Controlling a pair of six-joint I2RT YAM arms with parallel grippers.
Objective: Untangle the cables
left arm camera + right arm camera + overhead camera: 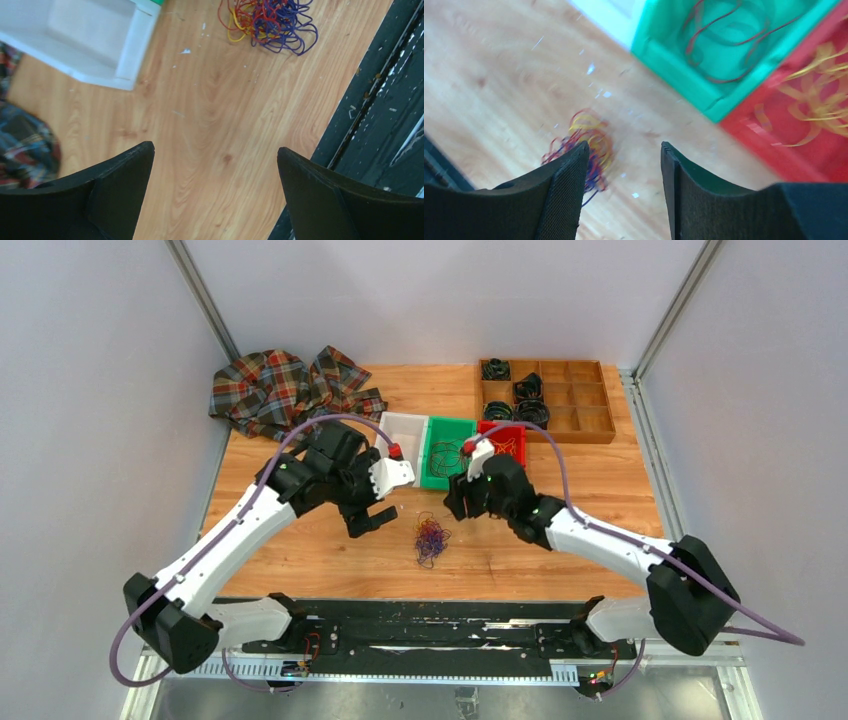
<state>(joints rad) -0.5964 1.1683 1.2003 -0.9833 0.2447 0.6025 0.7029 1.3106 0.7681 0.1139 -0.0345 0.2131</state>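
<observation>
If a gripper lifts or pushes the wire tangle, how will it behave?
The tangle is thin looped strands, so probably floppy and light. Its colours interlock, so it may lift as one clump. Pushed on the smooth table, it likely slides.

Smooth wooden table [210, 125], plaid cloth [272, 390]

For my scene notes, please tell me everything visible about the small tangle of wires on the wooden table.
The tangle is a small, loose knot of thin flexible wires, mostly purple with red and yellow-orange loops mixed in. It lies flat on the wooden table, nearer the arms than the green bin, and some purple loops trail outward. Only the table touches it.
</observation>
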